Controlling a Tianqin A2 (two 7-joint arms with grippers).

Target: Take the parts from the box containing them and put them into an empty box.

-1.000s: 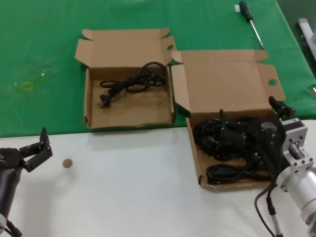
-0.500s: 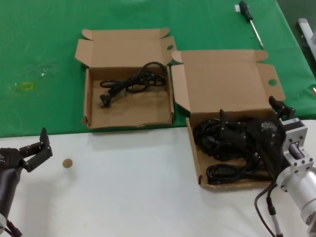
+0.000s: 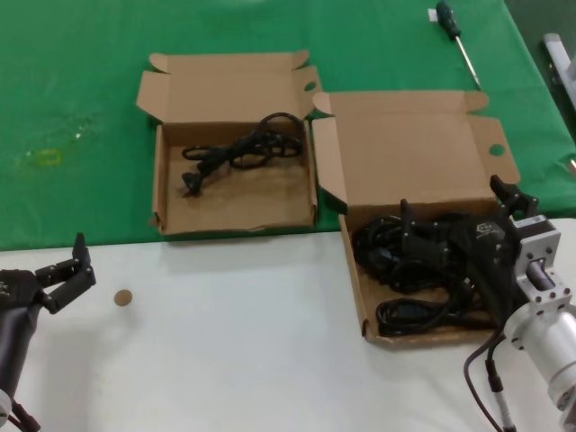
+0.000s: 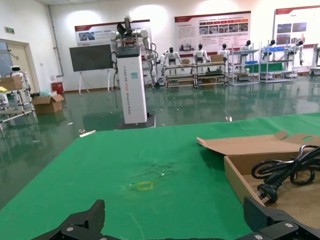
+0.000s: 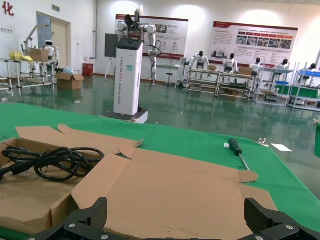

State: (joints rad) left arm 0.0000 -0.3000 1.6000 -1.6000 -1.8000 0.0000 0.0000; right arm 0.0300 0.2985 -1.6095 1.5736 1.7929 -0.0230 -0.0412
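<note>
Black power cables (image 3: pixel 409 270), looped bundles w/ plugs, lie piled in larger shallow brown cardboard box w/ tall lid (image 3: pixel 418 162); landmark = this box. One black cable bundle already in smaller brown cardboard box w/ short tabbed lid (image 3: pixel 171 184), which sits just beside big box on robot's left side, lid ears nearly touching. So "empty" box isn't empty any more.

Right gripper (image 3: pixel 459 216) is above big box, over the cable pile; right wrist view shows both fingers spread wide, nothing btwn them. Tips don't touch the cables. Left gripper (image 3: pixel 76 265) parked well away from big box, on white table part near small round brown disc (image 3: pixel 122 297), fingers open, empty.

Black-handled screwdriver (image 3: pixel 454 31) on green cloth beyond big box lid – not a part, ignore.

Step in hand, by my read: grab next bundle. To do well: drop onto middle of one loop, not a plug end; close on several strands so coil stays together; lift straight up, since bundles look tangled and neighbours may drag; clear box wall before moving across to smaller box.
</note>
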